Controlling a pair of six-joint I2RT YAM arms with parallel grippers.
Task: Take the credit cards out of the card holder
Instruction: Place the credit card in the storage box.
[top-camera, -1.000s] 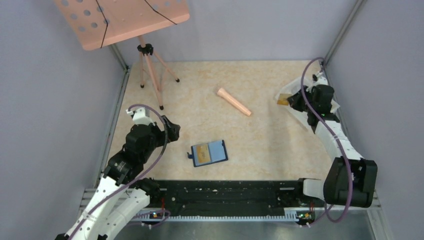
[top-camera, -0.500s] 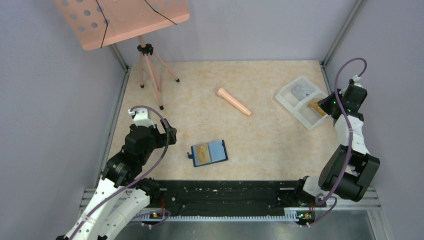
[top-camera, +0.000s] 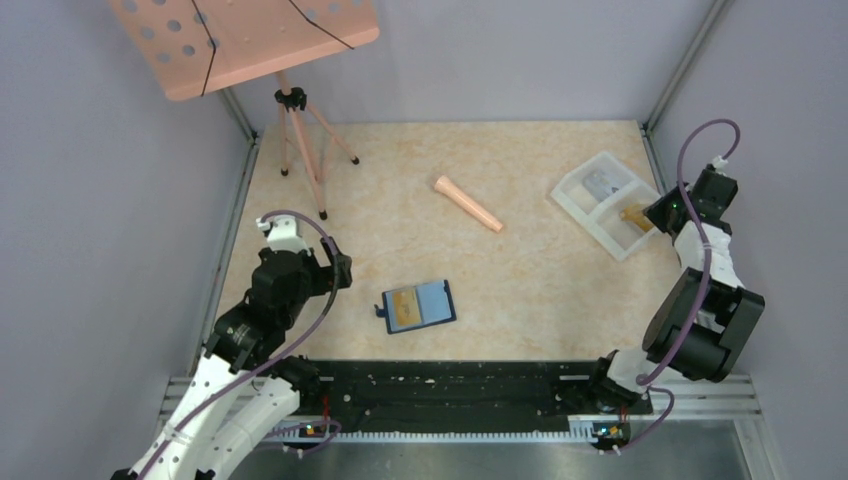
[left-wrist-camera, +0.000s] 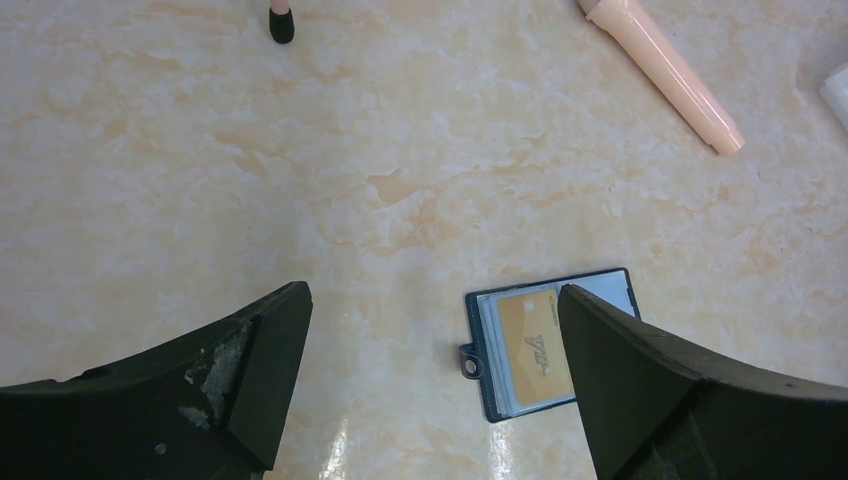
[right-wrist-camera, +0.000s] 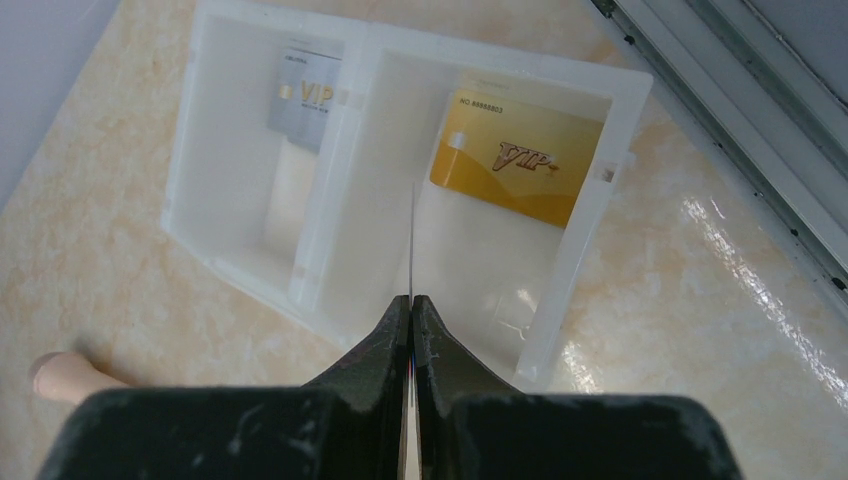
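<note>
Top external view: card holder (top-camera: 418, 305) lying open and flat on the table (top-camera: 520, 290), near the front middle, with one tan-gold card (top-camera: 404, 307) tucked in its left pocket. Blue right pocket looking bare (hard to be sure from up here). Left gripper (top-camera: 343, 268) just left of the holder, up off the table, jaws spread wide, holding nothing. Right gripper (right-wrist-camera: 411, 300) far off over the white tray (right-wrist-camera: 583, 235), pinched fully closed. A thin pale line sticking up from its tips, likely a card seen edge-on. In the tray already: a silver card (right-wrist-camera: 305, 100) in one half, a gold VIP card (right-wrist-camera: 515, 160) in the other.

Likely step now: lowering the thin card in the right gripper into the tray and letting it go. After that: getting the tan-gold card out of the holder. To do it well:

- Bring the left gripper over and press one finger down on the bare blue side, never on the card itself.
- Swing the right gripper across, open it a little, and come in low at the free edge of the card.
- Pinch only the card, not the pocket lip.
- Pull slowly and flat along the pocket, not straight up.
- Watch for the whole holder lifting or sliding. If so, stop and press harder.
- Then carry the card off to the tray.
</note>
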